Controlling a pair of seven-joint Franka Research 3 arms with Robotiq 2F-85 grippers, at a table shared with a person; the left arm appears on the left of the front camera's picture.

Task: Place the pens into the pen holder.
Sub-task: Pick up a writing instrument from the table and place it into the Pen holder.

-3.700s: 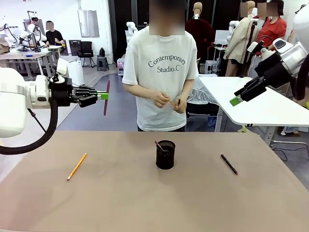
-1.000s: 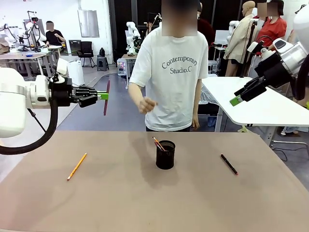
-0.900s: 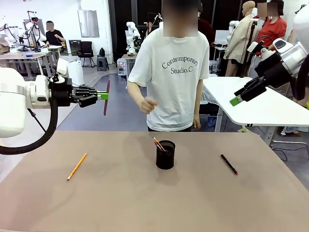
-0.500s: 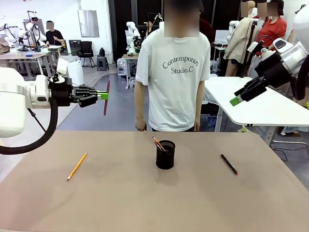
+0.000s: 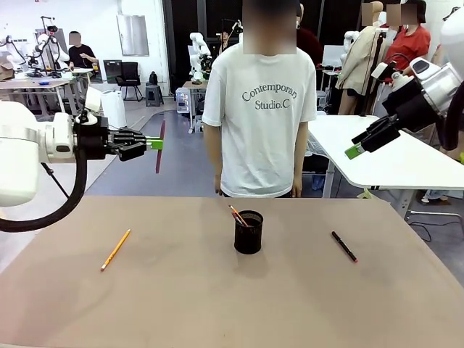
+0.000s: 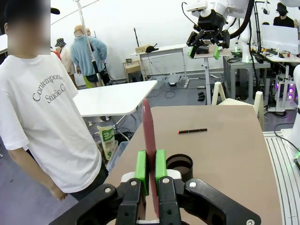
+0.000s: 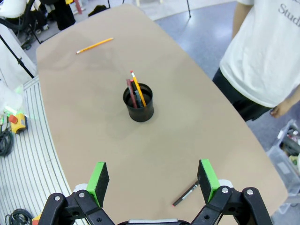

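Gripping slim reddish-brown pen (image 6: 149,124) between green pads (image 6: 140,165) of left tool (image 6: 150,165). Holding right tool (image 7: 153,176) wide apart and empty above matte tan worktop (image 5: 217,304) carrying cylindrical black wire-mesh pen holder (image 5: 248,235).

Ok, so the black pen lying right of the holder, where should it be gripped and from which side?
Mid-barrel, from straight above. The black pen lies flat and diagonal on the table with nothing close around it, so its sides sit too low for a sideways approach. Probably best to turn the open right tool so it closes across the thin barrel.
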